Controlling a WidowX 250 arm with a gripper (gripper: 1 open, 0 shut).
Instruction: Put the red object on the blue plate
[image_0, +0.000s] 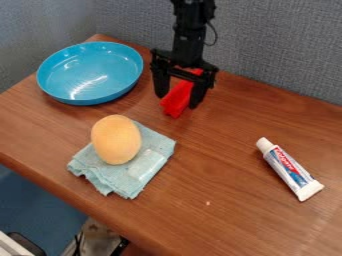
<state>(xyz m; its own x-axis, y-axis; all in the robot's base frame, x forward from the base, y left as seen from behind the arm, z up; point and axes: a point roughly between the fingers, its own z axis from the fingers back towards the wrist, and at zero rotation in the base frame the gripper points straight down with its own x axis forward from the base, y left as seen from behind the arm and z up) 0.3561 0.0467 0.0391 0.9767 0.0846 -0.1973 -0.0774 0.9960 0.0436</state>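
Brown wood-grain table (254, 215) fills most of the view, its near edge running diagonally from the left down toward the bottom, with a grey wall behind it. At far left the blue plate (90, 73) sits close to the table's back-left edge: round, shallow, glossy, with a raised rim and nothing lying in it. Nearer the front, a pale teal cloth (134, 166), crumpled and ragged at its corners, lies close to the near edge, and a smooth orange egg-shaped thing (115, 139) rests on it. Bare wood lies open between plate and cloth.

Right of the plate, the black gripper (181, 93) points down with its fingers spread on either side of the red block (175, 102) (a short, bright, plastic-looking bar), which lies on the wood just beside the cloth's back corner, apart from the plate. Whether the fingers touch the block cannot be told.

Far right, a white tube (290, 168) with red print lies flat, with wide bare wood around it.
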